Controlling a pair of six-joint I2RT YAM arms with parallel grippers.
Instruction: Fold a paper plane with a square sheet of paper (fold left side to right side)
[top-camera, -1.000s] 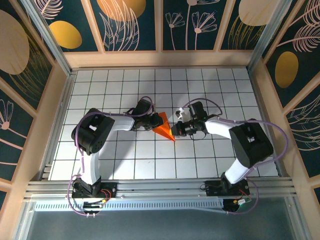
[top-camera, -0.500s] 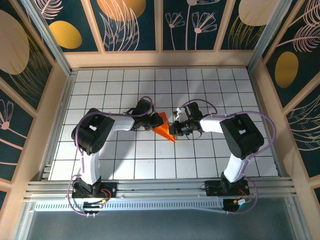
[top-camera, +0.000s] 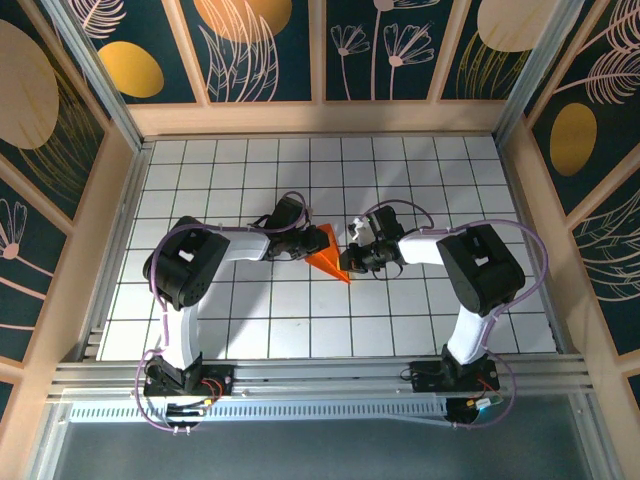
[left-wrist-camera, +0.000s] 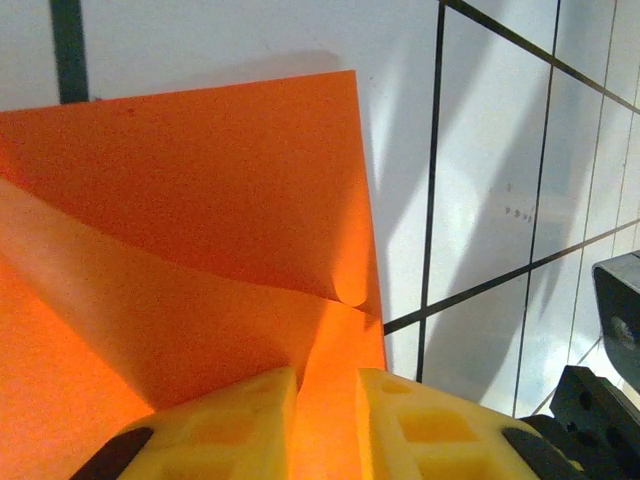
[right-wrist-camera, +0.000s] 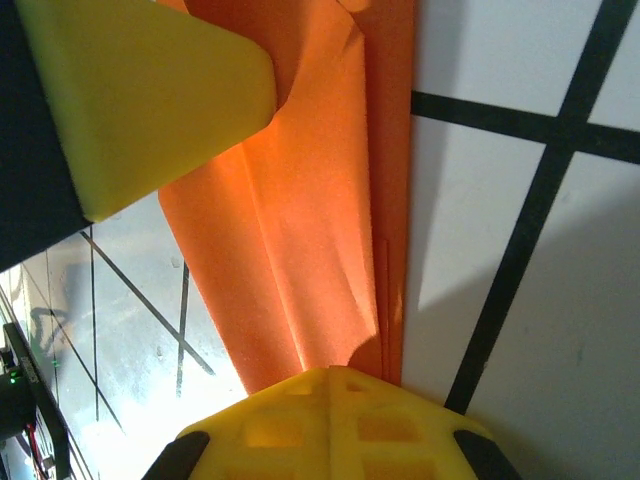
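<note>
The half-folded paper plane (top-camera: 327, 255) lies mid-surface (top-camera: 400, 180), between the arms. The right fingers (right-wrist-camera: 290, 410), pressed together, pinch its edge; the left fingers (left-wrist-camera: 225, 420) stand slightly spread. A pull from the right could drag it and spoil the crease.

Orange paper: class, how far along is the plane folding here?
Done: the orange paper is already folded to a pointed wedge with layered creases. In hand: the right tool is shut on one edge; the left tool stands slightly parted over a flap. To do: it isn't yet a narrow dart.
</note>
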